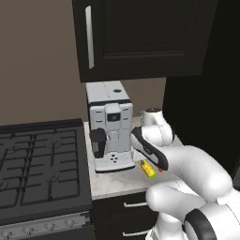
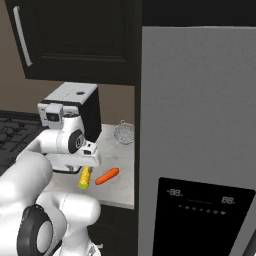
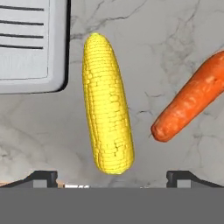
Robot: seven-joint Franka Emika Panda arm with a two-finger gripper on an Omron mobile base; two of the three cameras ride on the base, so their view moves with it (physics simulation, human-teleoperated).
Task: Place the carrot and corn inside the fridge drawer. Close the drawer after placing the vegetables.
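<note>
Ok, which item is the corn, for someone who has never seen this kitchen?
Find the grey coffee machine on the marble counter beside the fridge. Just to the right of its base lie two vegetables. The corn is the yellow, bumpy cob nearer the machine; the carrot is smooth and orange.

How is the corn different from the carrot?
The corn is yellow and bumpy; the carrot is orange and smoother. In the hand view, the corn sits straight between the open gripper's fingertips, while the carrot lies slanted off to one side. Both lie on the marble counter, not touching each other.
</note>
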